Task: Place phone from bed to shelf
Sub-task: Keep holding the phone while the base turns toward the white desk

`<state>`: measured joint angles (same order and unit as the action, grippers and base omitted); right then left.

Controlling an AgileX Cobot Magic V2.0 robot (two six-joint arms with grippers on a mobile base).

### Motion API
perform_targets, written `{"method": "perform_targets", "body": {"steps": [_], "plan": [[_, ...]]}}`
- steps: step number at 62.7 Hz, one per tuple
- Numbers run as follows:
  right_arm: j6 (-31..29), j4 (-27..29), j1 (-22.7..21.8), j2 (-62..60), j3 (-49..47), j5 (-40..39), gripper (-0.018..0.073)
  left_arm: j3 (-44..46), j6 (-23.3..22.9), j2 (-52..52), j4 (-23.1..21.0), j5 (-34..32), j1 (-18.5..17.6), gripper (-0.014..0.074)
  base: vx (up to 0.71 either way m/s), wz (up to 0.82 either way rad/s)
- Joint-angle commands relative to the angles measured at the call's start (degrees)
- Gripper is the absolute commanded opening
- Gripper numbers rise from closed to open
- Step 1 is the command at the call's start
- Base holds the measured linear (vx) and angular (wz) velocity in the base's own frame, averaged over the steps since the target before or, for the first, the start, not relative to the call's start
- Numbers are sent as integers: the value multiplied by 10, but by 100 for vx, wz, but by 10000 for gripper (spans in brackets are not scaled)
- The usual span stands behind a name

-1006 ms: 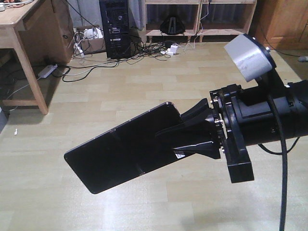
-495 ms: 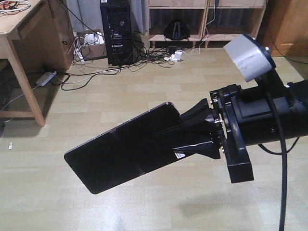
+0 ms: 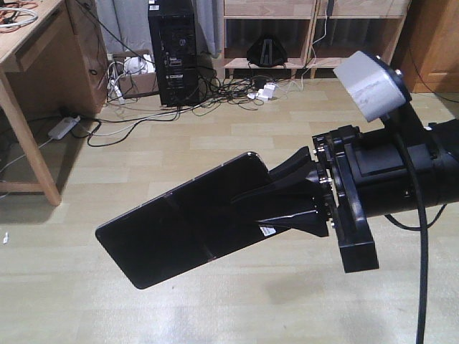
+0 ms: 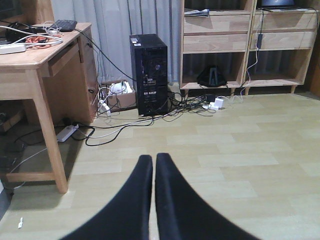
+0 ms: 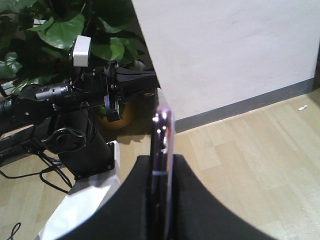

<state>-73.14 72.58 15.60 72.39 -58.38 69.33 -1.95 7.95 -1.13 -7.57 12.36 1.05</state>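
The phone [image 3: 179, 229], a glossy black slab with a mid crease, hangs tilted over the floor, held at one end. My right gripper [image 3: 269, 197] is shut on it. In the right wrist view the phone's thin pinkish edge [image 5: 162, 145] stands upright between the black fingers of the right gripper [image 5: 161, 162]. My left gripper [image 4: 153, 159] is shut with nothing in it. The shelf [image 3: 315, 11] of light wood stands at the far wall, and the left wrist view shows the shelf's drawers and open compartments [image 4: 220, 42]. The bed is out of view.
A wooden desk [image 3: 29, 43] stands at the left. A black computer tower [image 3: 172, 46] and tangled cables [image 3: 215, 86] lie on the floor before the shelf. A brown cabinet [image 3: 434, 36] is at the right. A leafy plant [image 5: 50, 30] and white wall [image 5: 225, 50] lie behind.
In the front view the desk has slid left and down and the shelf looks nearer. The phone sits unchanged in the right gripper.
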Motion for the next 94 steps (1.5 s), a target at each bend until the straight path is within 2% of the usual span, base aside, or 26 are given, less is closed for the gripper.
{"method": "perform_targets", "body": {"steps": [1, 94], "plan": [[-1, 53, 0, -15, -15, 47, -1, 0, -2, -4, -3, -44, -1, 1, 25, -1], [-1, 53, 0, -15, -15, 47, -1, 0, -2, -4, -3, -44, -1, 1, 23, -7]]}}
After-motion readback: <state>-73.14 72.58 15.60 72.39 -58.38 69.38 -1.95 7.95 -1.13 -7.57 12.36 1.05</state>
